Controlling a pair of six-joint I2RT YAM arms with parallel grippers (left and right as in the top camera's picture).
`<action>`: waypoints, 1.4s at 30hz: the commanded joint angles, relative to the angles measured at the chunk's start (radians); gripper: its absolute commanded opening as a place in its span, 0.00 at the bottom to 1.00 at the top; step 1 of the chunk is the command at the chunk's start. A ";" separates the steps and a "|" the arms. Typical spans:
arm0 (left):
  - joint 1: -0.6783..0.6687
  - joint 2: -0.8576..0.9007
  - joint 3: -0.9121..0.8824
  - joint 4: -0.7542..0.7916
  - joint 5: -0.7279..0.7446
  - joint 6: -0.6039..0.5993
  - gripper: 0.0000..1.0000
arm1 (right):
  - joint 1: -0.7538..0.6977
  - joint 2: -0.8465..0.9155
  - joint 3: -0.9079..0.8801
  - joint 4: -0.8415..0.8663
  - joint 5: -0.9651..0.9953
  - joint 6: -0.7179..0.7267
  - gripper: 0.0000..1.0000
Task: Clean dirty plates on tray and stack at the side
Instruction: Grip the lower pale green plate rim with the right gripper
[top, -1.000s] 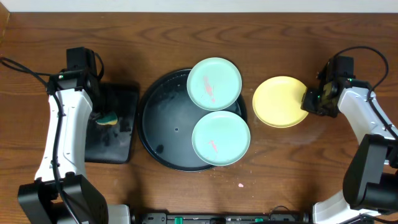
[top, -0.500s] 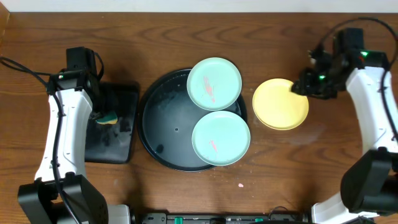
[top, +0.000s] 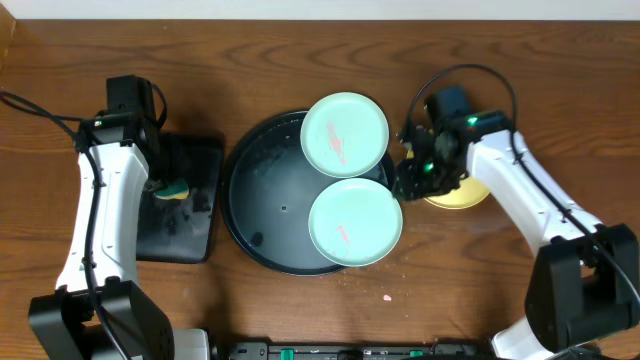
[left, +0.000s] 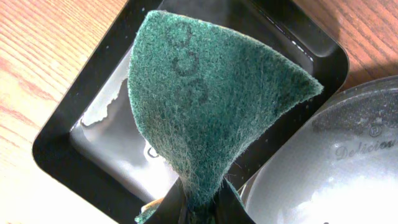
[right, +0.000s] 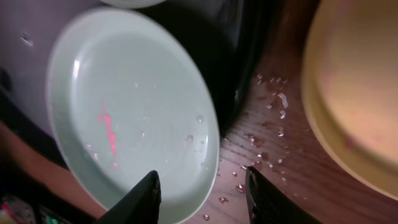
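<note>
The round black tray (top: 260, 215) holds two mint plates with red smears, one at the back (top: 344, 134) and one at the front (top: 355, 222). The front mint plate (right: 130, 106) takes up the left half of the right wrist view. The yellow plate (top: 465, 195) lies on the table right of the tray, partly hidden by my right arm; it also shows in the right wrist view (right: 354, 93). My right gripper (top: 412, 178) (right: 202, 193) is open, its fingers above the front plate's right rim. My left gripper (top: 168, 188) (left: 199, 208) is shut on a green sponge (left: 205, 99) over the sponge tray.
A small black rectangular sponge tray (top: 185, 225) sits left of the round tray, wet inside (left: 93, 134). Water drops lie on the wood between the front plate and the yellow plate (right: 273, 124). A pink speck (top: 385, 297) lies near the front edge.
My right gripper has left the yellow plate's right edge, swung over it to the left and come above the front mint plate's right rim. The left arm has not moved.
</note>
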 joint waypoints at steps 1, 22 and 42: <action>0.003 0.002 -0.002 -0.001 -0.003 0.013 0.08 | 0.032 0.008 -0.057 0.039 0.040 0.040 0.41; 0.003 0.002 -0.002 0.002 -0.002 0.013 0.08 | 0.077 0.008 -0.203 0.247 0.058 0.080 0.01; 0.003 0.002 -0.002 -0.006 -0.001 0.012 0.08 | 0.299 0.066 0.061 0.500 0.110 0.332 0.01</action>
